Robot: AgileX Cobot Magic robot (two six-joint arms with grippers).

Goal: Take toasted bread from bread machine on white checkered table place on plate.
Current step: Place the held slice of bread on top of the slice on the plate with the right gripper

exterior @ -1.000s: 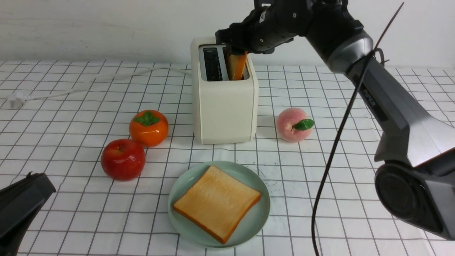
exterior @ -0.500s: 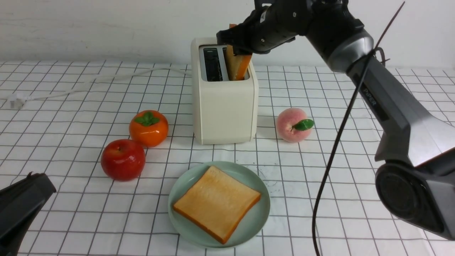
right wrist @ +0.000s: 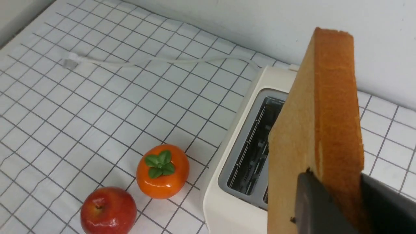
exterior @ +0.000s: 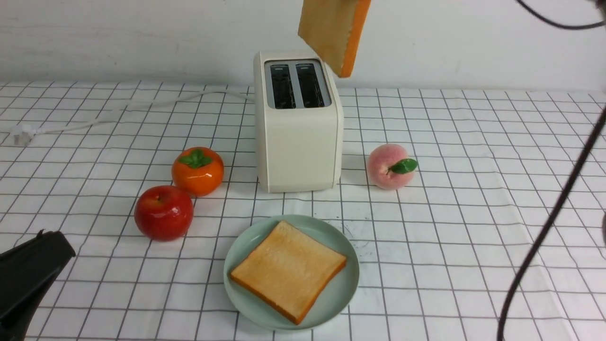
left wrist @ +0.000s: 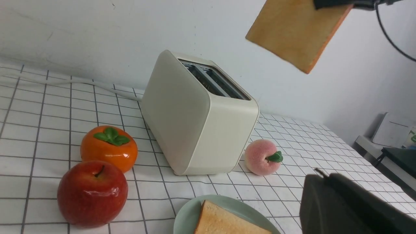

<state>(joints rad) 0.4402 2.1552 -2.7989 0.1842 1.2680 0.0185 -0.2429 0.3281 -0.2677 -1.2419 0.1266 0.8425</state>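
Golden toast slice (exterior: 334, 33), clamped in the right gripper (right wrist: 339, 195), hangs above the bread machine (exterior: 298, 142); a second slice (exterior: 289, 270) lies on the plate (exterior: 346, 293) in front of it; the left gripper (exterior: 33, 265) is closed.

Front camera faces the wall (exterior: 142, 38); both wrist cameras, closer, share the bread machine (left wrist: 195, 123).

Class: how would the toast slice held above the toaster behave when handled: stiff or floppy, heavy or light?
Probably stiff: the held slice hangs flat, unsagging, from the right tool. Likely light: a pinch on one edge carries it.
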